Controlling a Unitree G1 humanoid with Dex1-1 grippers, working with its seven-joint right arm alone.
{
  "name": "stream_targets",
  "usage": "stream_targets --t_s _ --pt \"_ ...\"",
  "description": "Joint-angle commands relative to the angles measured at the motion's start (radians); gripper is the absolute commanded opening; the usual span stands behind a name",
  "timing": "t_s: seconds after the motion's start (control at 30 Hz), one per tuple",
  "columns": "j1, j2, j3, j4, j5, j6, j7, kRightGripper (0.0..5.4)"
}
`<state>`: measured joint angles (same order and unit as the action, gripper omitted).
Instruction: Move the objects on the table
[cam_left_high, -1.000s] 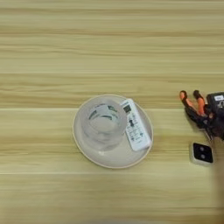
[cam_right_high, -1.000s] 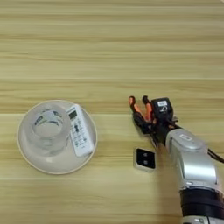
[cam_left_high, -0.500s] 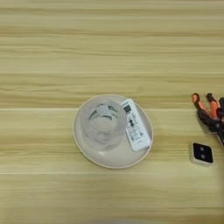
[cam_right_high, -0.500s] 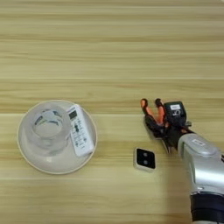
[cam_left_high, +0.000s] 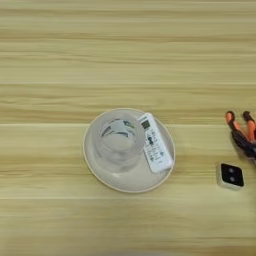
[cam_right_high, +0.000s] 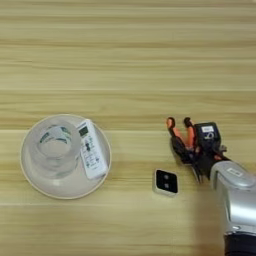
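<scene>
remote (cam_left_high: 155, 143) beside tape roll; right gripper (cam_right_high: 181, 138) apart

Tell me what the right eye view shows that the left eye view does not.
Only the right eye view shows the silver forearm and the body of the right gripper. Only the left eye view shows more bare table left of the plate. Both show the plate holding the roll of tape and white remote, the small white-framed black square, and the gripper's orange fingertips.

I see a matt, streaked wooden worktop (cam_left_high: 125, 50), a clear roll of tape, a smooth white plastic remote (cam_left_high: 155, 143) and my brushed-silver metal forearm (cam_right_high: 239, 200).
</scene>
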<state>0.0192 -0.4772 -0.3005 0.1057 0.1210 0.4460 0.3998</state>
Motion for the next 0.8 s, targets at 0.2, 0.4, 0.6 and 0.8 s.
stream_targets --t_s 0.2,0.4,0.6,0.8 --pt "0.080 -0.006 0.003 -0.040 -0.007 0.034 -0.021 3.02" --pt "0.085 0.001 0.012 -0.029 -0.008 0.029 -0.023 3.02" --pt "0.082 0.003 0.014 -0.021 -0.007 0.026 -0.026 3.01" --pt "0.081 0.004 0.015 -0.022 -0.011 0.023 -0.032 3.63"
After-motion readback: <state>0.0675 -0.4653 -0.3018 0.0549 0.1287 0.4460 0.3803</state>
